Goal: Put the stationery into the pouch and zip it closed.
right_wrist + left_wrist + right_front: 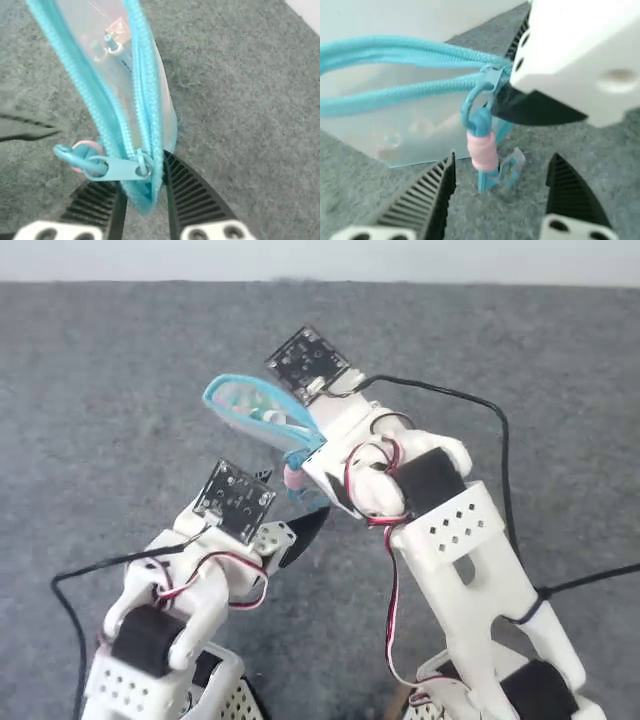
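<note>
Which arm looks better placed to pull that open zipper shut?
Probably the left: the left hand is open right by the dangling zipper pull, while the right hand is shut on the end of the pouch, holding it.

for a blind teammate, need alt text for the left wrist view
The open left gripper frames a dangling zipper pull with a pink bead on a clear, blue-zipped pouch. The right gripper clamps the pouch's end beside the slider, above grey carpet.
</note>
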Motion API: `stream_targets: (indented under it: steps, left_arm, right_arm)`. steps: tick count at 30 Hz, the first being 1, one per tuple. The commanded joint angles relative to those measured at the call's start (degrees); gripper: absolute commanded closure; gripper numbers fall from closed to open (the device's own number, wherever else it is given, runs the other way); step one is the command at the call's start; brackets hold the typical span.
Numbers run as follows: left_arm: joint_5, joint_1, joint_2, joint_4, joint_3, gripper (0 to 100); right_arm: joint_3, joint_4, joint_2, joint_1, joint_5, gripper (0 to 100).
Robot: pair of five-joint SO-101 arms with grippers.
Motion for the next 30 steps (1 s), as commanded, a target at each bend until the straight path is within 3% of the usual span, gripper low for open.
stream_targets:
  steps: [1, 7, 11, 14, 21, 30]
  left_arm:
    - [2.20, -1.85, -0.35, -6.33, 1.45, 74]
    - [2.29, -4.57, -0.35, -8.70, 2.24, 78]
    - [1.93, -4.57, -0.88, -9.23, 1.98, 100]
    - [-1.67, -4.57, -0.88, -8.62, 0.66, 99]
    - [-1.85, -4.84, -0.44, 0.26, -9.71, 99]
    - [-3.52, -13.54, -0.35, 3.08, -13.14, 99]
  right_arm:
    - [-1.14, 0.66, -0.84, -0.66, -0.44, 99.1]
    - [3.69, -1.89, -0.66, -0.66, -0.44, 99.1]
    - [8.00, -5.05, -0.57, -0.66, -0.26, 99.1]
    - [12.13, -8.04, -0.57, -0.57, 1.14, 99.1]
    - [19.25, -14.29, -0.48, -0.40, 1.14, 99.1]
    - [22.42, -16.75, -0.48, -0.40, 1.05, 99.1]
